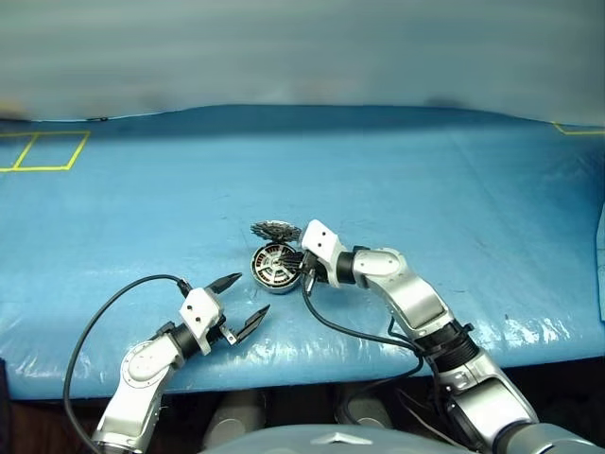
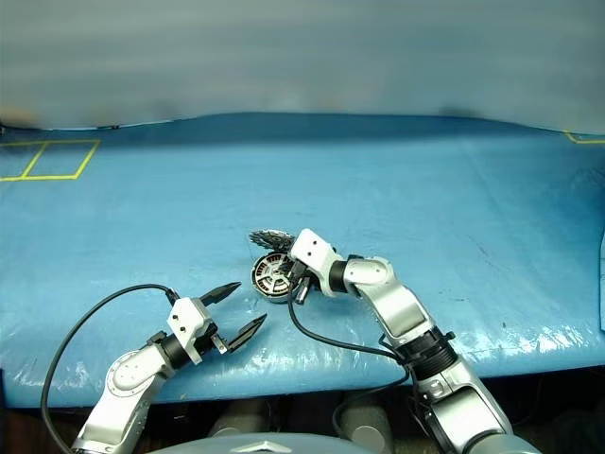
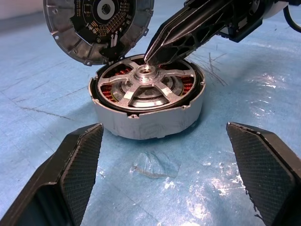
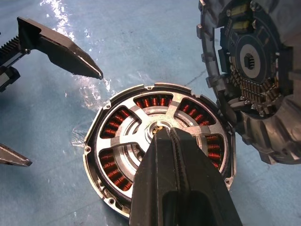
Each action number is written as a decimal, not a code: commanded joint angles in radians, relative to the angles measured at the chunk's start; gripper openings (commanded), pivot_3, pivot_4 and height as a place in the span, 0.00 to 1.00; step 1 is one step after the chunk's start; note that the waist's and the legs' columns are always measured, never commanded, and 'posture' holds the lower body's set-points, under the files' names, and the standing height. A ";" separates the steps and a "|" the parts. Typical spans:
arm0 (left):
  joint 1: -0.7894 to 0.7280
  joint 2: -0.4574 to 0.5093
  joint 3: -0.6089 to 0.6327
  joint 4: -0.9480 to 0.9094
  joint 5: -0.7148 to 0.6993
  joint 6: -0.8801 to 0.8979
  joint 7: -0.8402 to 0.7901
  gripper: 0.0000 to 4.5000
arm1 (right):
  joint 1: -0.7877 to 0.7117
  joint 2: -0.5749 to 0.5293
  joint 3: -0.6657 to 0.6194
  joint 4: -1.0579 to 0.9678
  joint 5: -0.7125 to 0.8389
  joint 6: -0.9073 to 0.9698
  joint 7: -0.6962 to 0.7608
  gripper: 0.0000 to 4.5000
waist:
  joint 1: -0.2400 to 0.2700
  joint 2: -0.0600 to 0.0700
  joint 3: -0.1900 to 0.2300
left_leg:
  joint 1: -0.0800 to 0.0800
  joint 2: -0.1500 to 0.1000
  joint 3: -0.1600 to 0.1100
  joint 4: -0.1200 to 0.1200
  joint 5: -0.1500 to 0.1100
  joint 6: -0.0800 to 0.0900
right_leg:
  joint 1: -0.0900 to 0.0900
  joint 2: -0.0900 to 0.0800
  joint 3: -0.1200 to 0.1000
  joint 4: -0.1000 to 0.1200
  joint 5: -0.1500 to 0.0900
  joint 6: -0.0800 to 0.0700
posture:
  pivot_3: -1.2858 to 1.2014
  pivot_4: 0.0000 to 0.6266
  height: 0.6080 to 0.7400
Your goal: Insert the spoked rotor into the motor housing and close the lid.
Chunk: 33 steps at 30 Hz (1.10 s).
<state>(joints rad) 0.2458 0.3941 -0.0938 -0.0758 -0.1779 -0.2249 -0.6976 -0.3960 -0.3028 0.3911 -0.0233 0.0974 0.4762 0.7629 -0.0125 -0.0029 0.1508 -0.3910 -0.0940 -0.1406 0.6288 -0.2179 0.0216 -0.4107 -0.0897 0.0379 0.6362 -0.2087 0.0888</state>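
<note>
The motor housing (image 3: 146,125) sits on the blue mat, near the front and middle. The spoked rotor (image 4: 123,136) lies seated inside it, silver spokes over the copper windings. The lid (image 3: 101,23) stands open, tilted up at the housing's far edge with its ribbed inside showing. My right gripper (image 4: 164,133) is shut, and its joined tips rest on the rotor's hub, coming in from the right. My left gripper (image 1: 250,295) is open with nothing between its fingers (image 3: 75,174). It hangs in front of the housing, apart from it and pointing at it.
A blue mat (image 1: 454,189) covers the table; its front edge runs just below both arms. A yellow tape square (image 1: 43,151) marks the far left. A black cable (image 1: 104,322) loops from the left wrist.
</note>
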 commanded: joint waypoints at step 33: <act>0.015 -0.006 0.013 0.000 -0.009 -0.023 0.009 0.99 | 0.107 -0.137 -0.194 -0.197 0.099 0.119 -0.051 0.00 | 0.002 0.001 0.001 | -0.004 0.000 -0.001 0.000 0.000 0.000 | -0.003 0.000 0.000 0.000 -0.002 0.003 | 0.52 0.24 1.00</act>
<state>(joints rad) 0.2571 0.3929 -0.0921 -0.0758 -0.1777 -0.2259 -0.6936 -0.2839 -0.4009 0.2266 -0.2337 0.2499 0.6008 0.7429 -0.0110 -0.0023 0.1518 -0.3952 -0.0944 -0.1410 0.6285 -0.2178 0.0214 -0.4135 -0.0904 0.0375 0.6356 -0.2107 0.0913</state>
